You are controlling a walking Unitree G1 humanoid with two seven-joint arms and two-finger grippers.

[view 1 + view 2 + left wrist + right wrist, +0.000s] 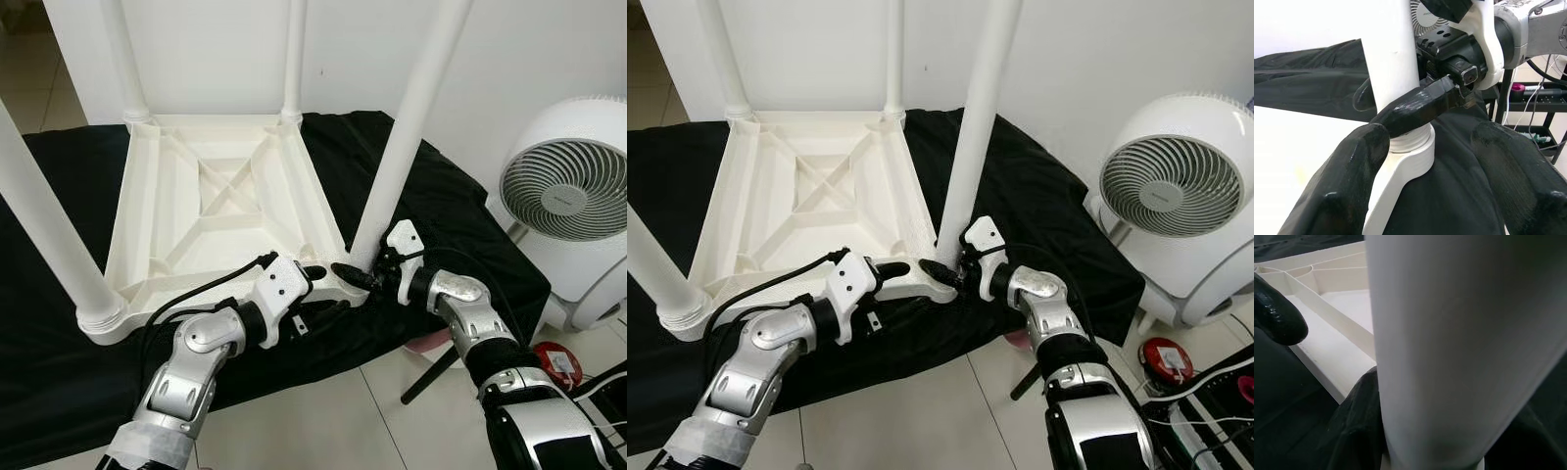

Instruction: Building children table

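A white plastic children's table [157, 211] lies upside down on a black cloth, its legs pointing up. My right gripper [364, 270] is shut on the base of the near right leg [411, 127], just above its corner socket [1410, 156]. In the right wrist view that leg [1459, 347] stands close between the fingers. My left gripper [317, 290] is open right at the same corner, and its two fingers [1342, 191] are spread on either side of the socket.
Three other legs stand in their sockets: near left [44, 225], back left [122, 59] and back right [294, 54]. A white fan [568, 196] stands on the floor to the right, with a red object [556, 362] and cables near it. A white wall is behind.
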